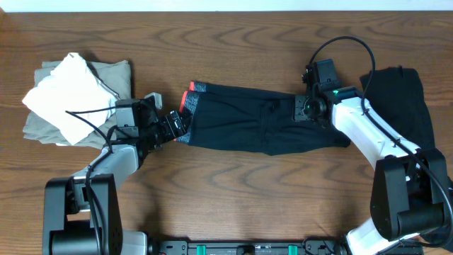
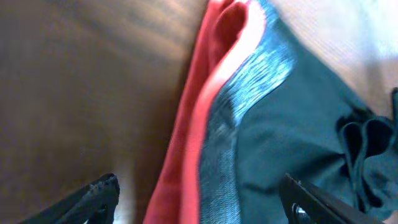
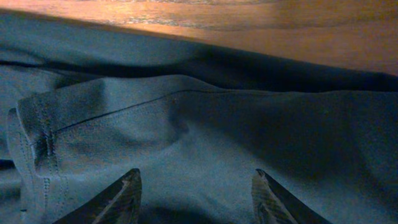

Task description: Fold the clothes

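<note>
The black pants [image 1: 255, 126] lie folded lengthwise across the table's middle, coral-red waistband lining [image 1: 188, 100] at their left end. My left gripper [image 1: 172, 126] is open at the waistband; the left wrist view shows its fingers [image 2: 199, 199] spread either side of the red lining [image 2: 193, 124] and grey band. My right gripper [image 1: 306, 108] is open over the pants' right part; in the right wrist view its fingertips [image 3: 196, 190] straddle black cloth [image 3: 205, 124] near a hem. A plain black piece [image 1: 400, 103] lies at the far right.
A pile of folded beige and white clothes [image 1: 74, 99] sits at the left. Bare wooden table [image 1: 233, 205] lies in front of the pants. The arm bases stand at the front edge.
</note>
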Controlling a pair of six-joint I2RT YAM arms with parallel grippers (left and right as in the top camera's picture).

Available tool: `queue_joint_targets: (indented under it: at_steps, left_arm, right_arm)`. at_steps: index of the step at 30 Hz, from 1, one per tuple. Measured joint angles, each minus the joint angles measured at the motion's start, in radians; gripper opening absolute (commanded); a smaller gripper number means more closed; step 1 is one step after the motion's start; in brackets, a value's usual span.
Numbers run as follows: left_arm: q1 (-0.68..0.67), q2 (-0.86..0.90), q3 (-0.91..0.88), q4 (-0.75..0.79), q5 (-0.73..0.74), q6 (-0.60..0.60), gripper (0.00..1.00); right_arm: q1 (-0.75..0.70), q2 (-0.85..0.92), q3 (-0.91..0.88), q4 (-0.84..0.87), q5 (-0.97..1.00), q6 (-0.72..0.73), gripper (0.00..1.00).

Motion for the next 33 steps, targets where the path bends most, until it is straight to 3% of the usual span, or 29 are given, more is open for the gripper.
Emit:
queue_joint_targets:
  at_steps: [7, 15, 20, 33]
  left_arm:
    - [0.0, 0.0, 0.018, -0.09, -0.002, -0.133, 0.79]
    - [0.0, -0.012, 0.017, -0.145, 0.021, -0.442, 0.8]
    - [0.0, -0.016, 0.017, -0.165, 0.043, -0.561, 0.8]
    - [-0.043, 0.064, 0.017, 0.031, 0.05, -0.653, 0.77]
  right_arm:
    - [0.0, 0.0, 0.0, -0.004, 0.0, 0.0, 0.55]
    - [0.0, 0.0, 0.0, -0.025, 0.0, 0.0, 0.55]
    - [0.0, 0.0, 0.0, -0.025, 0.0, 0.0, 0.55]
    - [0.0, 0.0, 0.0, -0.026, 0.0, -0.003, 0.54]
